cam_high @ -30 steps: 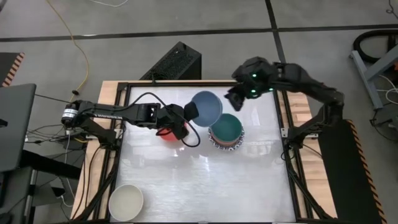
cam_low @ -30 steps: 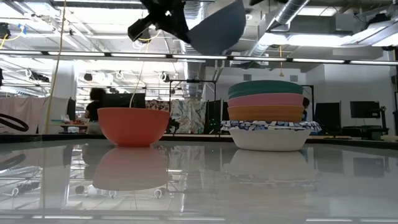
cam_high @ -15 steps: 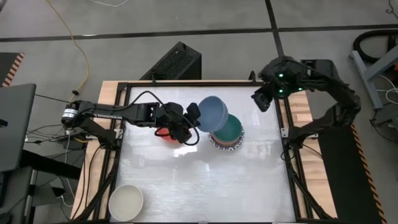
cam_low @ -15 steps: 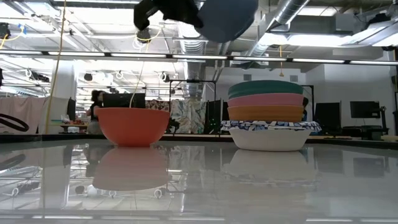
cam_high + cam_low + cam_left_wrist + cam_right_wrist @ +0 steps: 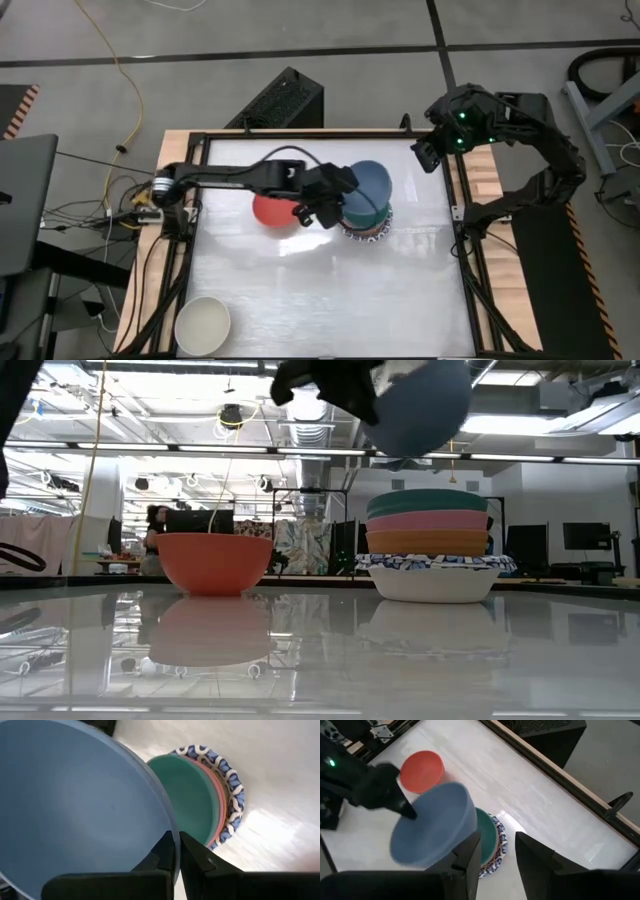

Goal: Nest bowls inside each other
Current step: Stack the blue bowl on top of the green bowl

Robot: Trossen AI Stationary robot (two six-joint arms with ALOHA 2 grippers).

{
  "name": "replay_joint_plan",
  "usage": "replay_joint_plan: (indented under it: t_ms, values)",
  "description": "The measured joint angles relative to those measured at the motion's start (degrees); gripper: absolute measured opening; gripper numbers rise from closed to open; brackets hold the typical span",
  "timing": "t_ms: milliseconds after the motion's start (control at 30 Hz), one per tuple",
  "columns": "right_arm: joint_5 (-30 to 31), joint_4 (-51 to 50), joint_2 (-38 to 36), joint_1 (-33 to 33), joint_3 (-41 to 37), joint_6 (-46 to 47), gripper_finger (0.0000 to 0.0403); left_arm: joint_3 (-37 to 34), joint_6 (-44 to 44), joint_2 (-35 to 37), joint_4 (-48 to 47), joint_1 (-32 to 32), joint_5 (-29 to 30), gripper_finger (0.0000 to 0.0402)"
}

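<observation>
The blue bowl (image 5: 368,183) is a plain, smooth, matte bowl with a thin rim, held in the air and tilted so that its opening faces sideways. The left gripper (image 5: 318,203) is clamped on its rim: in the left wrist view one dark finger lies inside the bowl and the other outside, pinched tight on the thin edge (image 5: 172,851). In the low view the blue bowl (image 5: 420,408) hangs well above the stack, not touching it.

The stack (image 5: 364,222) stands near the middle of the table (image 5: 330,290), toward its right side. Its lowest visible bowl is white with a blue-patterned rim (image 5: 436,578); nested in it, from the bottom up, are an orange bowl (image 5: 428,543), a pink bowl (image 5: 428,520) and a dark green bowl (image 5: 428,500) on top. The green bowl's hollow (image 5: 192,795) holds nothing.

A red bowl (image 5: 272,209) sits upright on the table just to the left of the stack, apart from it, and looks empty from the right wrist view. A cream bowl (image 5: 203,324) stands alone at the table's near left corner, well apart from the others.

The right gripper (image 5: 428,157) hovers at the table's far right edge, its fingers (image 5: 470,854) partly apart and holding nothing.
</observation>
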State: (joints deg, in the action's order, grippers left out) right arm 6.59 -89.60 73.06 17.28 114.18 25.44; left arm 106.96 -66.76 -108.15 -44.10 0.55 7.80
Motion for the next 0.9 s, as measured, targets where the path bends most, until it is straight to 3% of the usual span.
replay_joint_plan:
  t_ms: [233,900]
  values:
    - [-0.04,-0.14,-0.07,-0.02,-0.01,-0.41,0.0140,8.70,0.11,-7.41,-5.90,0.63,0.03,0.0000]
    - [0.76,-0.11,0.00,0.02,-0.01,-1.65,0.0140,8.15,4.16,-8.27,-8.78,2.55,-5.03,0.0000]
